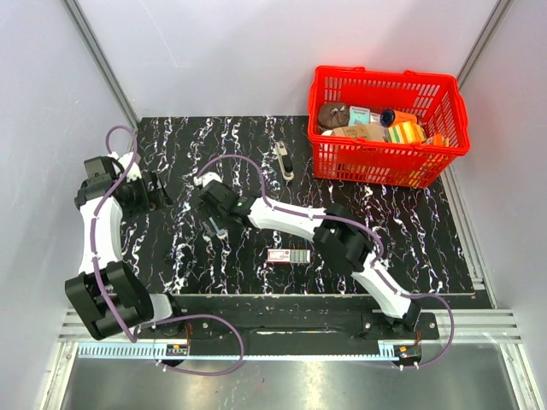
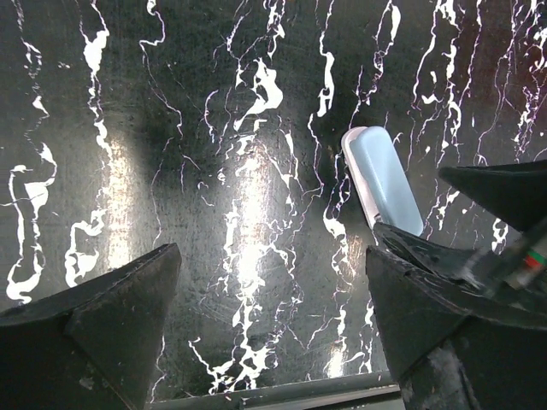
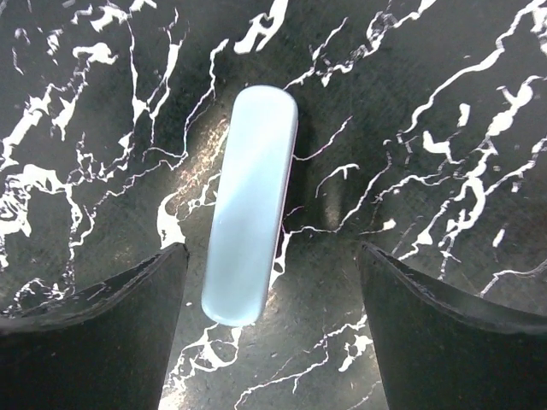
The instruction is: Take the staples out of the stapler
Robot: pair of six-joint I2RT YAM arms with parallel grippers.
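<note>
The right pincer [image 3: 269, 253] is hanging wide open above the black, white-veined tabletop [image 3: 444, 102], gripping nothing. The slim, bar-shaped stapler [image 3: 248, 205] with its pale silvery top is lying flat between the fingers, left of the frame's centre, seemingly touching neither. The left pincer [image 2: 272, 252] is also gaping empty. The unloading is seemingly only starting: the stapler is sitting closed, with no staples showing.

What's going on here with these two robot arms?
Two robot arms are meant to empty a stapler of staples, but neither holds anything right now. The right gripper hangs open above a pale rounded bar lying on the black table. The left gripper, also open, is close by, over bare table. The stapler is that pale bar, lying untouched.
</note>
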